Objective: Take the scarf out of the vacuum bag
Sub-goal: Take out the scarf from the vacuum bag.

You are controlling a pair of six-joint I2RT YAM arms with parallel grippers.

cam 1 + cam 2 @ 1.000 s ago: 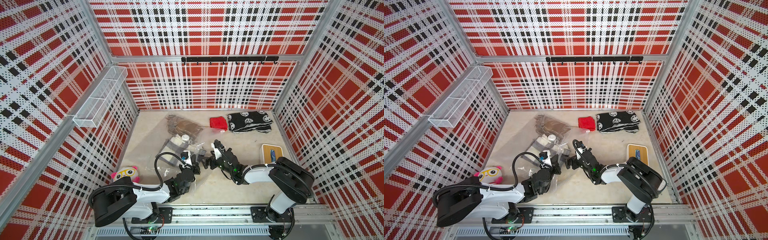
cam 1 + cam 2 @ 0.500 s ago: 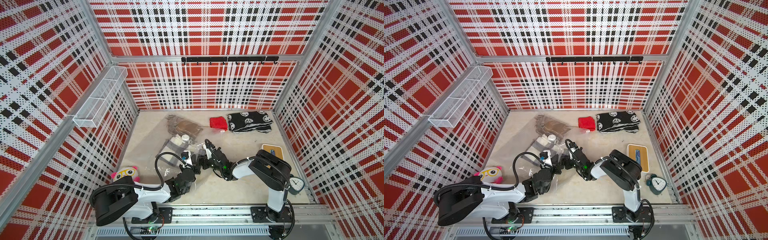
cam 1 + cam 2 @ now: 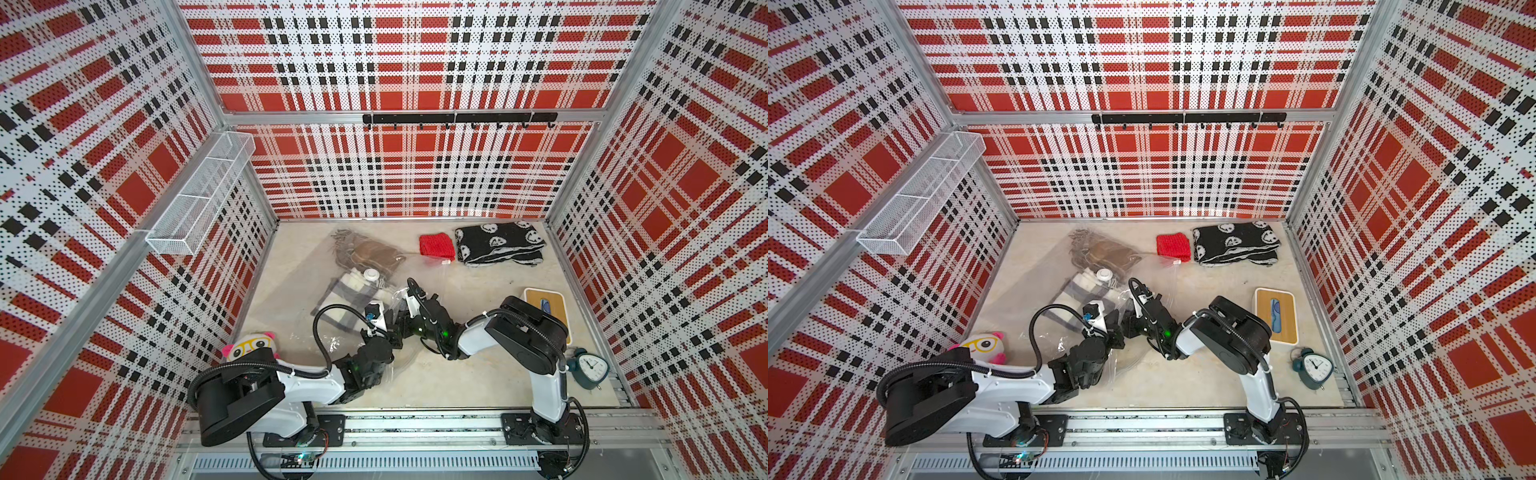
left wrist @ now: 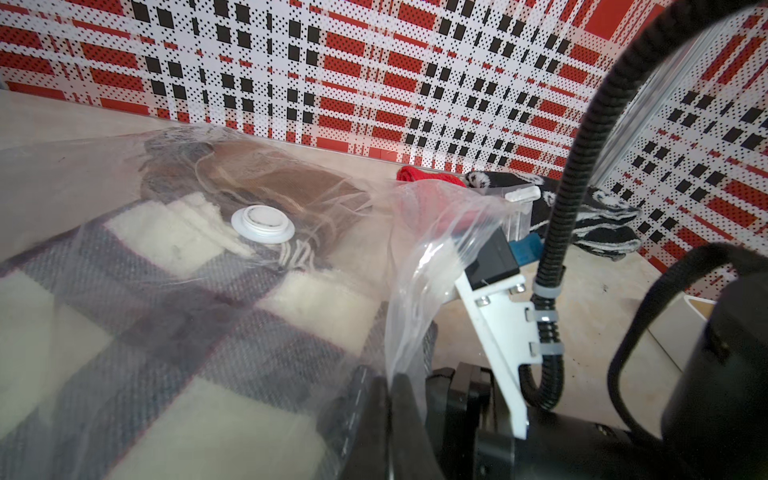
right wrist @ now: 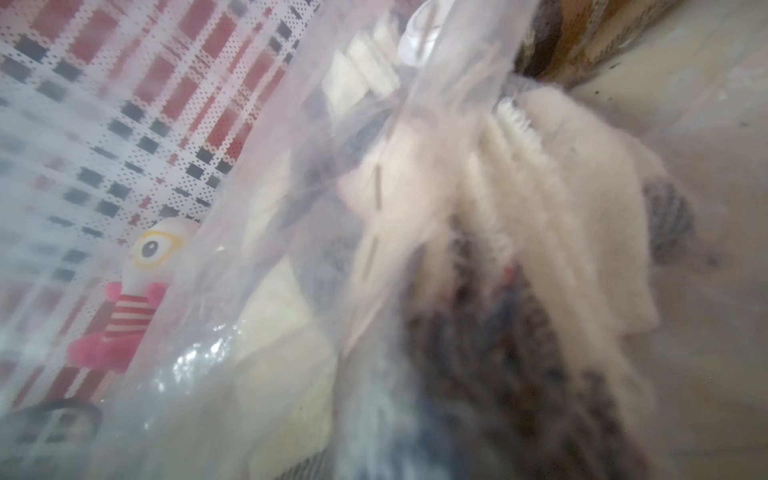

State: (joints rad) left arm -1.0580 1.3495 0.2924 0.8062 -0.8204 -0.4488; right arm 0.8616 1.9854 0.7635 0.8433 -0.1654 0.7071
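Both clenched — left tool (image 4: 390,386) pinching crinkly clear vacuum bag (image 4: 415,257), right tool (image 3: 399,320) catch unclear; checked scarf (image 4: 187,332) inside.

Both the left arm (image 3: 309,384) and right arm (image 3: 473,343) have white links between bulky black joint housings, each trailed by a ribbed black cable (image 4: 557,216). A white bracket (image 4: 498,332) with screws carries one cable, and the left pincer (image 4: 384,376) is matte black.

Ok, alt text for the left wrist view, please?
A clear bag with a white valve holds a grey-and-cream checked scarf and a brown scarf; the left jaws pinch its raised edge. The right arm enters its mouth.
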